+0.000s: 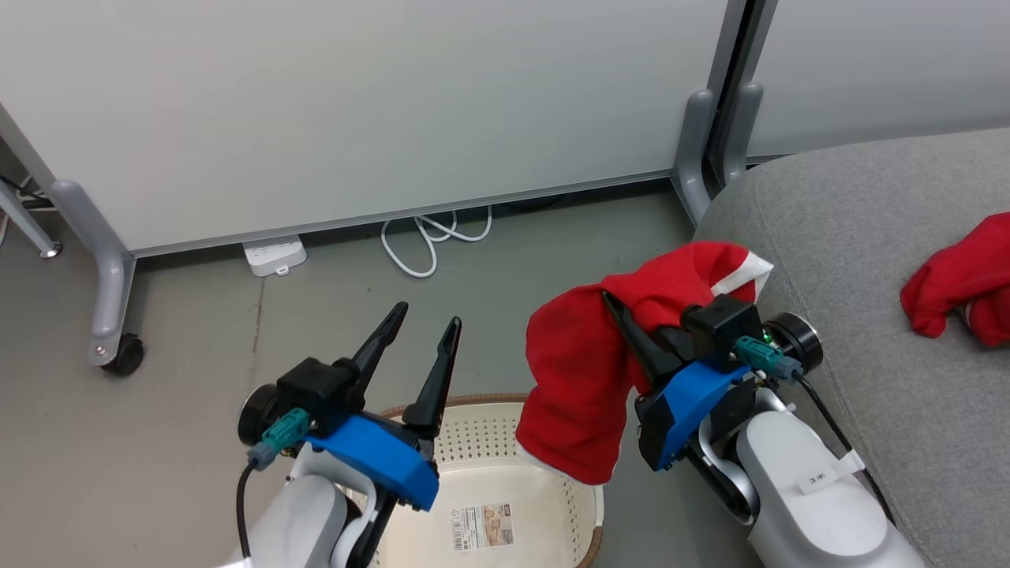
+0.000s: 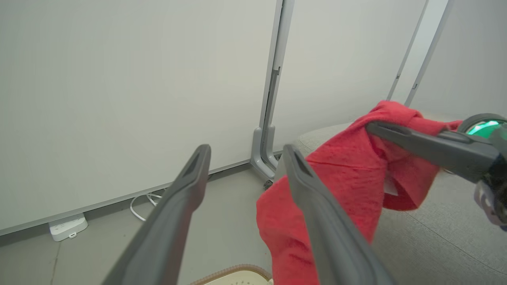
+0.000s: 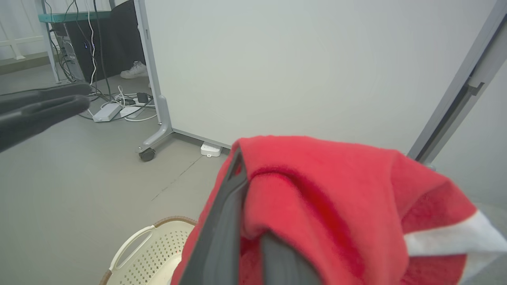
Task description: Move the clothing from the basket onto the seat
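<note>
My right gripper (image 1: 631, 319) is shut on a red garment (image 1: 584, 371) with a white panel, which hangs draped over its fingers above the basket's right rim, beside the seat's (image 1: 868, 237) left edge. The same garment (image 3: 317, 198) covers most of the fingers in the right wrist view and hangs to the right in the left wrist view (image 2: 336, 190). A second red garment (image 1: 959, 280) lies crumpled on the grey seat at the far right. The cream basket (image 1: 505, 473) stands on the floor, its label showing on its bare bottom. My left gripper (image 1: 426, 323) stands open above the basket's left side, holding nothing.
A white partition wall on wheeled grey legs (image 1: 102, 268) runs across the back. A white power strip (image 1: 274, 255) and looped white cable (image 1: 430, 237) lie on the grey floor under it. A desk, cables and a shoe (image 3: 134, 71) show in the right wrist view.
</note>
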### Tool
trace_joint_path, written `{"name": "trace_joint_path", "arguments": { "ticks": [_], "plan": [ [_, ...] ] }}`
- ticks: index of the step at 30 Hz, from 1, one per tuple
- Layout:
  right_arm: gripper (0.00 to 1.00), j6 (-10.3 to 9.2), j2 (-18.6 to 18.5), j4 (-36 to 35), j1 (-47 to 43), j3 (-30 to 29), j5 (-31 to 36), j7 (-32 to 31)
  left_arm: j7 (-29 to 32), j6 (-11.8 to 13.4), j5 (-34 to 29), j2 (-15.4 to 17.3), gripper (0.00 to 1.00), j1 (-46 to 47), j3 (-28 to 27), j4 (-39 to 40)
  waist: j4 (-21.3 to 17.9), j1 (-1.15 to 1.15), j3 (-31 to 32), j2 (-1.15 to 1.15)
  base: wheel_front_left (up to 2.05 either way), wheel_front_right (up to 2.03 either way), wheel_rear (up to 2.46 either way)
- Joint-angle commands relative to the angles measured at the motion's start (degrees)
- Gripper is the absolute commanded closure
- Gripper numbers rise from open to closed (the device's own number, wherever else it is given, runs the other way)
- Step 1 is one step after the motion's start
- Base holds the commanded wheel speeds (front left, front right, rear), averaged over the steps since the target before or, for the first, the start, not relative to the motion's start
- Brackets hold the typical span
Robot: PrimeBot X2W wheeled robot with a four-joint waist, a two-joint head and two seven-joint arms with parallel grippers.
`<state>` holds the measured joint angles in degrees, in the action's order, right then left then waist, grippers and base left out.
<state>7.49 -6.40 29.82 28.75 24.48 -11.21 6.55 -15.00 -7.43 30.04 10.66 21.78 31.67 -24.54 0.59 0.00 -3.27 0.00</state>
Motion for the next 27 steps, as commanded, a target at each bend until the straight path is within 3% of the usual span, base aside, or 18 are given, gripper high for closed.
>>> {"name": "trace_joint_path", "arguments": {
  "ticks": [1, 7, 27],
  "plan": [
    [1.00, 0.01, -0.11, -1.01, -1.25, -0.62, 0.52, -0.38, -0.28, -0.07, -1.76, -0.18, 0.00, -2.27, -1.55, 1.71, -0.06, 0.00, -0.01, 0.00, 0.00, 0.00, 0.00],
    [1.00, 0.01, -0.30, -2.75, -2.50, -1.76, 0.82, -1.17, -0.27, -0.07, -4.78, -0.45, 0.00, -6.73, -4.45, 3.98, 0.04, 0.00, 0.60, 0.00, 0.00, 0.00, 0.00],
    [1.00, 0.01, -0.48, -5.10, -5.07, -2.61, 0.46, -2.60, -0.28, -0.07, -6.28, -1.03, 0.00, -9.86, -5.77, 3.81, -1.49, 0.00, 2.37, 0.00, 0.00, 0.00, 0.00]
  ]
}}
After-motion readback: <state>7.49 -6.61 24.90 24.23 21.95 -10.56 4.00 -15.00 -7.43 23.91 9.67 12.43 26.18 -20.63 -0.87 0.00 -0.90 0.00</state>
